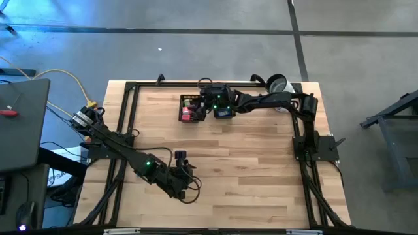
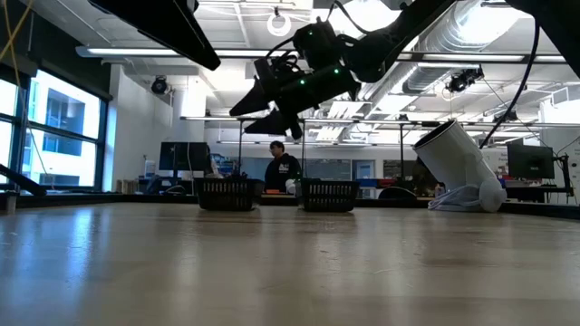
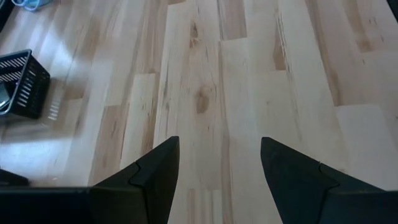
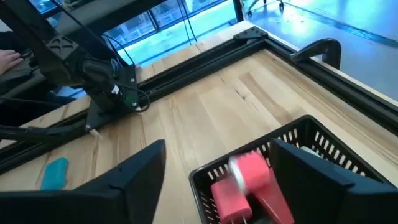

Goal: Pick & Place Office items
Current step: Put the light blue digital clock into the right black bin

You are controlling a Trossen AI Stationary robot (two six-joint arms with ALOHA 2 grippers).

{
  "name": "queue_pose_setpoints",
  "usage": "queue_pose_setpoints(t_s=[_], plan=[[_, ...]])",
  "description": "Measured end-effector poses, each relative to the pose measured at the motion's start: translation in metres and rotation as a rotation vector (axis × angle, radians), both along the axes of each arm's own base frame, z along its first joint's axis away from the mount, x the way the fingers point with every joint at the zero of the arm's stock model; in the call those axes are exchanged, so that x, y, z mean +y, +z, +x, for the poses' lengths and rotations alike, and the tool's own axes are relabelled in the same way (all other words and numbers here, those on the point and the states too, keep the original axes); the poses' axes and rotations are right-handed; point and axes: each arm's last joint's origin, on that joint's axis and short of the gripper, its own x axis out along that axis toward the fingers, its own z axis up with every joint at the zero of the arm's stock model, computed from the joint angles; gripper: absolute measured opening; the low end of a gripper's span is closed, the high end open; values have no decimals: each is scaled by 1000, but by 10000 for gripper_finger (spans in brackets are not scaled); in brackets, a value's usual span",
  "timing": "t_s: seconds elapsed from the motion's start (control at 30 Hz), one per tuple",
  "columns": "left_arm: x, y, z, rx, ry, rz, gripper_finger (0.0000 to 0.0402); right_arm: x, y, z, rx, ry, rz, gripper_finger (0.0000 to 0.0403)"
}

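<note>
— High view: right gripper over the mesh tray at the table's far edge?
— Yes, fingers spread, empty. Left gripper spread too, over bare wood.
— Pink pieces?
— In the tray, blurred; axis unclear.

Two dark arms work over one wooden table; two black mesh trays stand side by side at its far edge; beside them, one white cylinder leans; two red blocks lie in one tray; one person stands beyond.
</note>
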Motion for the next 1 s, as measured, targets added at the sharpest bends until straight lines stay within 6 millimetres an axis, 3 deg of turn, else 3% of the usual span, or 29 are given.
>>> queue_pose_setpoints(t_s=[0.2, 0.47, 0.63, 1.0], plan=[[1, -2, -2, 22, 3, 12, 214, 1, -2, 0, 18, -9, 9, 300], [7, -10, -12, 145, 36, 65, 214, 19, 1, -3, 75, 158, 83, 293], [11, -14, -18, 210, 82, 74, 214, 45, 17, -8, 119, 263, 84, 286], [21, -23, -38, 433, 205, 20, 214, 127, 55, -38, 295, 455, 76, 286]])
